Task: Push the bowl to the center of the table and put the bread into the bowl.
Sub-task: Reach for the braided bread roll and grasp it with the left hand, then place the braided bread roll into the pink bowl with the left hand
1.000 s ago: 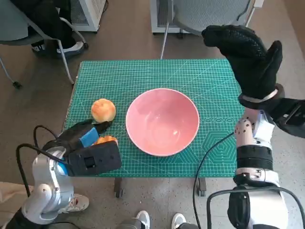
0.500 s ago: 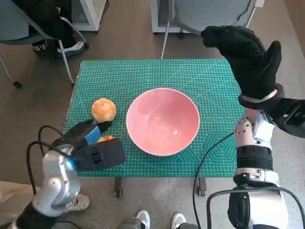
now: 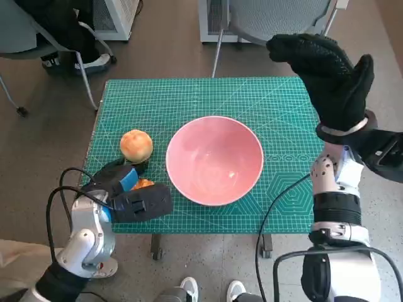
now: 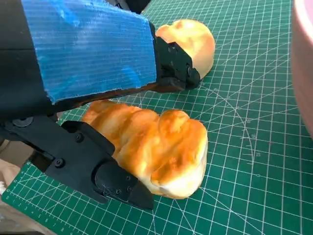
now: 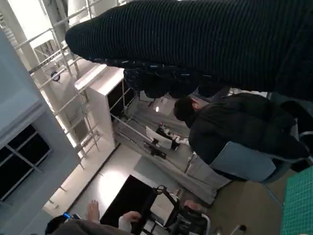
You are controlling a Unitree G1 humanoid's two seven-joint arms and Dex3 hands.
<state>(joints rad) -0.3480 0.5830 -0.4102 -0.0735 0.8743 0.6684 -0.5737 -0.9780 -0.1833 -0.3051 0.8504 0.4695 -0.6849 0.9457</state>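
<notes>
The pink bowl (image 3: 215, 160) sits near the middle of the green cutting mat (image 3: 189, 100) that covers the counter, open side up, nothing inside it; a round bun (image 3: 136, 145) lies on the mat at about nine o'clock from the bowl, just beside its rim but apart from it; a longer loaf of bread (image 4: 155, 149) lies at about eight o'clock from the bowl, close to the mat's near edge.

The left hand (image 3: 123, 184) is low over that loaf; in the left wrist view the blue-taped back arches above the bread while black fingers (image 4: 93, 161) lie along its one side and another black part (image 4: 173, 66) reaches past its other side toward the round bun; the fingers bracket the loaf, yet whether they press on it cannot be told; the loaf rests on the mat.

The right hand (image 3: 330, 75) is raised well above the counter at about two o'clock from the bowl, its gloved fingers curled over at the top and nothing in them.

In the right wrist view a person in a dark jacket (image 5: 234, 129) sits on a grey chair (image 5: 244, 161); another chair (image 3: 277, 19) stands beyond the counter's far edge.
</notes>
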